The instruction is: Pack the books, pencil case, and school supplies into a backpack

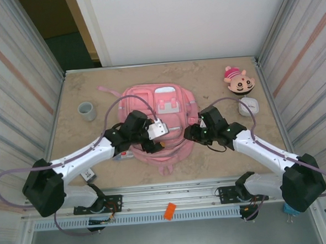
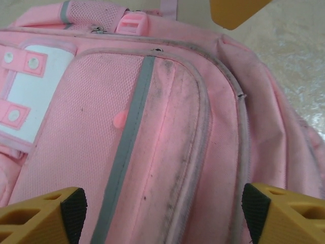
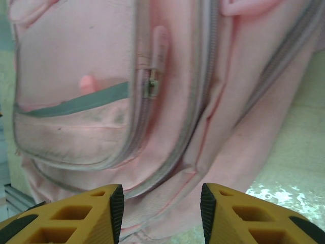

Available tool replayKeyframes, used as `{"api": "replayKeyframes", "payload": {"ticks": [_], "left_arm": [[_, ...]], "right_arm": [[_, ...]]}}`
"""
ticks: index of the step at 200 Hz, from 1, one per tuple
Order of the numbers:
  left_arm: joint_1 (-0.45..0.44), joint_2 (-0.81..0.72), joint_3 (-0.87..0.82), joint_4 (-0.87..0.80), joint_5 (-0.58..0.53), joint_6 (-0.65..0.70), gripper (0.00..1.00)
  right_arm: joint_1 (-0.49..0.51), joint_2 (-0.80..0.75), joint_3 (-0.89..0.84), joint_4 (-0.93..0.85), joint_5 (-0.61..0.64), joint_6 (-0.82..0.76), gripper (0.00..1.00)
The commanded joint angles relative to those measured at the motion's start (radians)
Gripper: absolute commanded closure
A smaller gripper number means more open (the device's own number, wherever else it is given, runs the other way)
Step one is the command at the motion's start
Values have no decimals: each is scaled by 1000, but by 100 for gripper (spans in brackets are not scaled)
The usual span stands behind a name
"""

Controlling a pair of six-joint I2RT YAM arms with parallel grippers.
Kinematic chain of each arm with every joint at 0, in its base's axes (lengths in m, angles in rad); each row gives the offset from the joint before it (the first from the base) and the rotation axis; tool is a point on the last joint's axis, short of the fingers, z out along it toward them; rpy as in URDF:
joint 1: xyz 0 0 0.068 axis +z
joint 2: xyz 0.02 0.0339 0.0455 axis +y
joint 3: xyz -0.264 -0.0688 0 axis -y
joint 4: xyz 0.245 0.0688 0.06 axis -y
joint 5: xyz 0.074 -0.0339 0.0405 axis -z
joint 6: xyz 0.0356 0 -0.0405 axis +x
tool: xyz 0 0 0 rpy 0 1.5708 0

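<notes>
The pink backpack [image 1: 159, 108] lies flat in the middle of the table, front pockets up. My left gripper [image 1: 156, 143] hovers over its lower left part. In the left wrist view this gripper [image 2: 165, 213] is open wide over a zip strip of the backpack [image 2: 167, 127], with nothing between its pads [image 2: 74, 208]. My right gripper [image 1: 190, 134] sits at the bag's lower right edge. It is open above the pink fabric [image 3: 167, 152], near a zip pull [image 3: 151, 87], and holds nothing [image 3: 162, 206]. The books, pencil case and school supplies are out of view.
A grey cup [image 1: 86, 110] stands at the left of the table. A pink-and-tan plush head [image 1: 239, 81] and a white rounded box [image 1: 247, 106] sit at the back right. Ribbed walls close both sides. A small orange piece [image 1: 169, 210] lies on the front rail.
</notes>
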Motion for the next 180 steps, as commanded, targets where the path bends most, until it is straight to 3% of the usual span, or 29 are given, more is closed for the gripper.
{"api": "replayKeyframes", "payload": {"ticks": [1, 48, 65, 76, 90, 97, 115, 147, 180], "left_arm": [[-9, 57, 62, -3, -28, 90, 17], [-17, 191, 122, -17, -21, 167, 16], [-22, 225, 140, -20, -35, 172, 21], [-25, 241, 149, -21, -43, 168, 31], [-24, 237, 156, -25, -40, 147, 59], [-19, 222, 150, -17, -17, 138, 72], [17, 157, 105, 29, 101, 93, 91], [129, 23, 6, 149, 349, -30, 97], [200, -77, -43, 235, 489, -128, 98]], "right_arm": [[1, -29, -1, 25, 56, 50, 54], [-9, -33, 4, -6, 46, 28, 53], [-9, -29, 4, -2, 50, 26, 53], [-8, -27, 4, 6, 50, 18, 52], [-9, -29, 15, 0, 54, -11, 52], [-13, -32, 23, -10, 60, -35, 52], [-39, -42, 40, -17, 38, -125, 52], [-157, -30, 92, -31, -116, -344, 49], [-270, 8, 120, 22, -276, -543, 42]]}}
